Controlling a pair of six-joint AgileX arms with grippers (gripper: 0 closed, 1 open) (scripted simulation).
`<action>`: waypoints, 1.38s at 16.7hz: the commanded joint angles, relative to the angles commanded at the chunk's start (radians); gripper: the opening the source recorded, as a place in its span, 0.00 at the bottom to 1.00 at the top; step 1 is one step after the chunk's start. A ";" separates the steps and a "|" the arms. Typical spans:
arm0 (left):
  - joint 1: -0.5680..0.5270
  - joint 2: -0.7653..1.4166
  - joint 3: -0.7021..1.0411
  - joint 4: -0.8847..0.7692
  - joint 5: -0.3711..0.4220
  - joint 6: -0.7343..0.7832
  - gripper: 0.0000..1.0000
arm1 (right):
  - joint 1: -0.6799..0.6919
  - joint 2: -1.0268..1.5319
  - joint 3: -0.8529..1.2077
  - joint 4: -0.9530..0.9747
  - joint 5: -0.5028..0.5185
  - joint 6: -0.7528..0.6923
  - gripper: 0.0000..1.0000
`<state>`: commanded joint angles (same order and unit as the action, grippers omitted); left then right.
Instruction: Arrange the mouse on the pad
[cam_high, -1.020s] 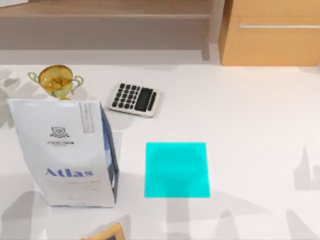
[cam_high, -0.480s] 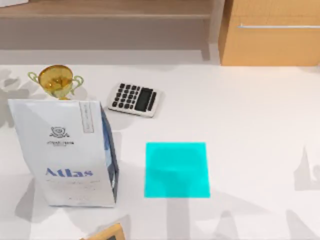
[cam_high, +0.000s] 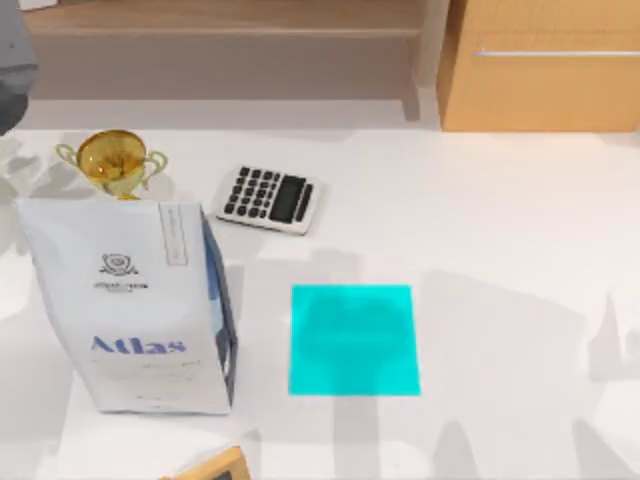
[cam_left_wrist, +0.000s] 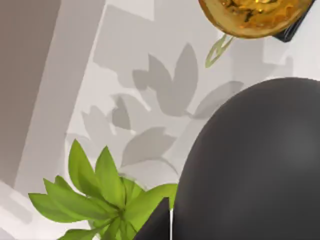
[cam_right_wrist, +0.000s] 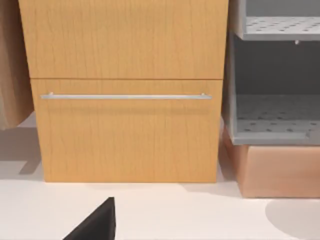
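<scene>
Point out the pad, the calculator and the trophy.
pad (cam_high: 353, 340), top view, middle of the cyan face.
calculator (cam_high: 270, 199), top view, between the keys and the dark display.
trophy (cam_high: 112, 162), top view, the gold bowl.

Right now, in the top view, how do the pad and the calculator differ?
The pad is plain bright cyan; the calculator is white with dark keys and a dark screen. The pad is the larger of the two. The pad lies square to the table edges; the calculator is turned at a slight angle. Both lie flat on the table, apart from each other.
</scene>
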<state>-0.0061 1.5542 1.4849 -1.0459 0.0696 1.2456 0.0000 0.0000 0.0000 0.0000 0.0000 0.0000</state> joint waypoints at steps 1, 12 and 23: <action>-0.032 0.023 0.040 0.001 0.003 0.083 0.00 | 0.000 0.000 0.000 0.000 0.000 0.000 1.00; -0.523 0.397 0.323 -0.060 -0.015 0.863 0.00 | 0.000 0.000 0.000 0.000 0.000 0.000 1.00; -0.795 0.618 0.312 -0.164 -0.054 1.128 0.00 | 0.000 0.000 0.000 0.000 0.000 0.000 1.00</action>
<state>-0.8009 2.1724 1.7966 -1.2096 0.0158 2.3735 0.0000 0.0000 0.0000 0.0000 0.0000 0.0000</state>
